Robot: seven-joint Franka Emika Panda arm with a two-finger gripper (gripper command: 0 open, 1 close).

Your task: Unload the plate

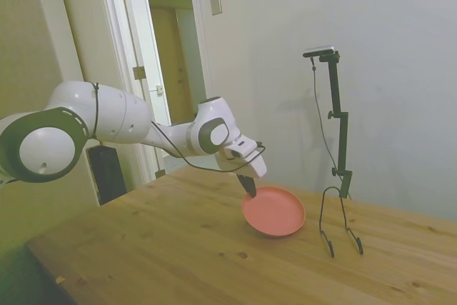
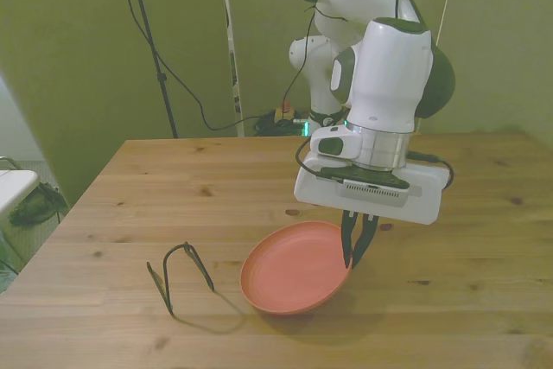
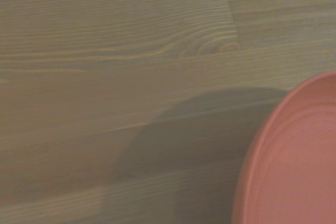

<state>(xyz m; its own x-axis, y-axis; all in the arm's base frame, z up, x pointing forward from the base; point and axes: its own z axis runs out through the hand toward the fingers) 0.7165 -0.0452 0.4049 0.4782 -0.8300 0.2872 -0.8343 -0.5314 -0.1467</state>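
The salmon-pink plate (image 2: pixel 289 274) is tilted, its rim raised on the front view's right, with a shadow on the wood under it. My gripper (image 2: pixel 354 251) points down at that raised rim, and its dark fingers are shut on the edge. From the side, the gripper (image 1: pixel 250 189) meets the plate (image 1: pixel 275 212) at the edge nearest the arm. Nothing lies in the plate. The wrist view catches only a curved part of the plate (image 3: pixel 294 171) over the wooden table (image 3: pixel 131 77).
A thin black wire stand (image 2: pixel 180 272) stands on the table to the front view's left of the plate, apart from it; from the side the wire stand (image 1: pixel 340 226) is past the plate. The table's near edge (image 2: pixel 259 360) runs well away from the plate.
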